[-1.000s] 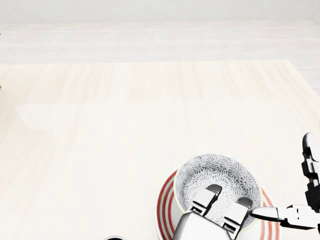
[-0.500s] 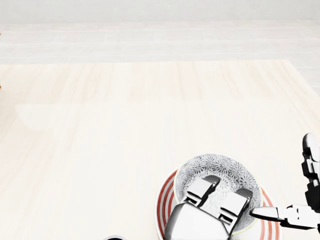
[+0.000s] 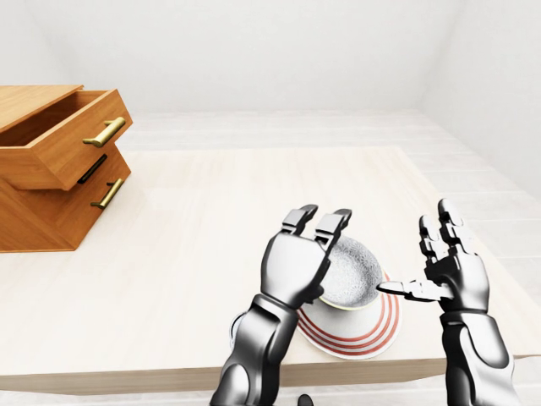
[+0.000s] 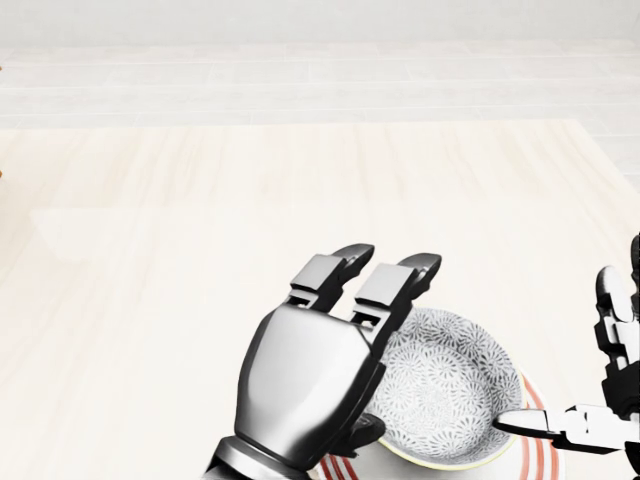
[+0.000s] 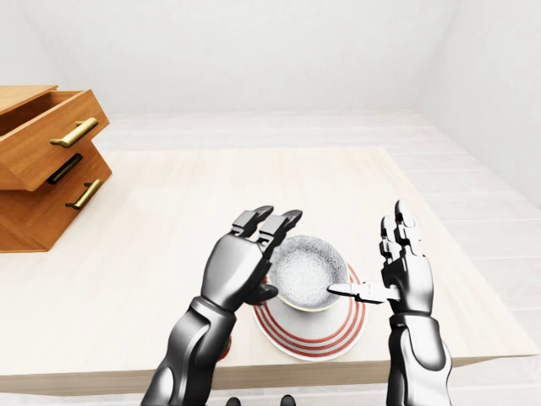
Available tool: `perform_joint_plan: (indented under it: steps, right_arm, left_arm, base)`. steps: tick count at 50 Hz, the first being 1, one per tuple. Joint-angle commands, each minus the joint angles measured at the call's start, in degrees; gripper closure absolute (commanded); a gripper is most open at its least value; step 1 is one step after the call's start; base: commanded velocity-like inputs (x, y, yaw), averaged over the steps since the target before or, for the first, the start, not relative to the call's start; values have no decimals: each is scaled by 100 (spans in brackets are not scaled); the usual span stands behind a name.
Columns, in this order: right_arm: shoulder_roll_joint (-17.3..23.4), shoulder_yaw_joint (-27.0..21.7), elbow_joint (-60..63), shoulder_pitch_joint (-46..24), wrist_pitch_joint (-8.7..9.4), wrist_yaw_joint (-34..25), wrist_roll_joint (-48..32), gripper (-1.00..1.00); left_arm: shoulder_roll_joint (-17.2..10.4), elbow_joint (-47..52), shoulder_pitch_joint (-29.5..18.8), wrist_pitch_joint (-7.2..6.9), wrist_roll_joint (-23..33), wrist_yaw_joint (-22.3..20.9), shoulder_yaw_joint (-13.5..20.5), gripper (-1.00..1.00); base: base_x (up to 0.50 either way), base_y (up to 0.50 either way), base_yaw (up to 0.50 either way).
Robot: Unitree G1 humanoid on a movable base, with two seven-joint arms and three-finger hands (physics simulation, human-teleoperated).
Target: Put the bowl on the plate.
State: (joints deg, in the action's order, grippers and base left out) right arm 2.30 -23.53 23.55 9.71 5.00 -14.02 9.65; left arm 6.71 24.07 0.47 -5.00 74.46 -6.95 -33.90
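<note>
The grey-patterned bowl sits on the red-striped plate at the lower right of the head view, close to the table's near edge. My left hand hovers over the bowl's left rim with its fingers stretched out, open. Its thumb lies low beside the bowl's left wall. My right hand stands open to the right of the plate, palm toward the bowl, and its thumb points at the bowl's right rim. The left hand hides the bowl's left edge and part of the plate.
A wooden chest of drawers stands at the left of the pale wooden table, its top drawer pulled out. The table's near edge runs just below the plate. White floor and walls lie beyond the table.
My left hand has risen out of the bowl and shifted left, its fingers now above the rim rather than inside. The bowl, the plate and my right hand have barely moved.
</note>
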Motion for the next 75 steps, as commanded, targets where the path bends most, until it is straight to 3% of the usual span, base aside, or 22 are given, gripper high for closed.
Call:
perform_joint_plan:
  steps: [1,3,6,25,42,57,68,75]
  right_arm:
    - [-8,93,95,-1,0,59,-74,-100]
    - [-7,78,136,3,0,56,-49,-100]
    - [-21,103,175,25,0,52,-88,-100]
    - [-92,108,471,93,0,33,-150,-100]
    - [-197,135,613,204,0,-35,-235,-100]
    - [-200,213,444,169,0,0,-359,-100]
    - [-228,372,511,183,0,99,-497,-100]
    - [-204,435,458,164,0,136,-534,-100]
  left_arm:
    - [64,1095,43,0,-229,-829,348,-55]
    - [117,1317,-31,0,-224,-1120,448,-58]
    - [146,1559,-54,0,-175,-1301,501,-100]
    - [146,2117,-180,0,-205,-1876,890,-100]
    - [41,1892,-354,0,-453,-1775,1377,-100]
    - [-122,1099,-980,0,-1007,-1493,2194,-100]
    - [-481,155,-1691,0,-1647,-1180,2943,-100]
    - [-704,-294,-1931,0,-1926,-956,3142,-100]
  base:
    - [0,0,0]
    - [0,0,0]
    - [0,0,0]
    - [0,0,0]
    - [0,0,0]
    - [0,0,0]
    - [0,0,0]
    - [0,0,0]
